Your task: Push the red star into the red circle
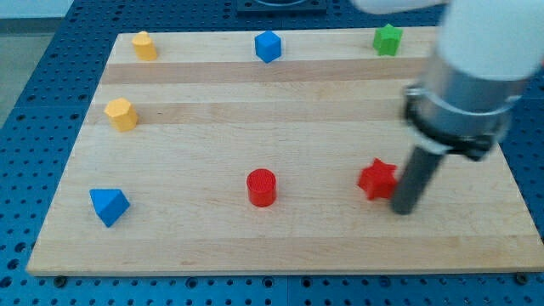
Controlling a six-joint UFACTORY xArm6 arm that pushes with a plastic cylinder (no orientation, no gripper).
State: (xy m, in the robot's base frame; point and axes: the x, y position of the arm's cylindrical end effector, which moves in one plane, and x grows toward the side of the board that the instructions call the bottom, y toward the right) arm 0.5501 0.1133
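Starting at the view's left, the red circle (pixel 262 187) sits apart from the red star (pixel 377 179), with bare board between them. Your rod holds nothing; my tip (pixel 402 209) rests just beside the star's right edge, probably touching, though blur hides the contact. Your tip sits slightly low of the star's centre, so a straight push leftward could spin the star upward and slide it past the circle.
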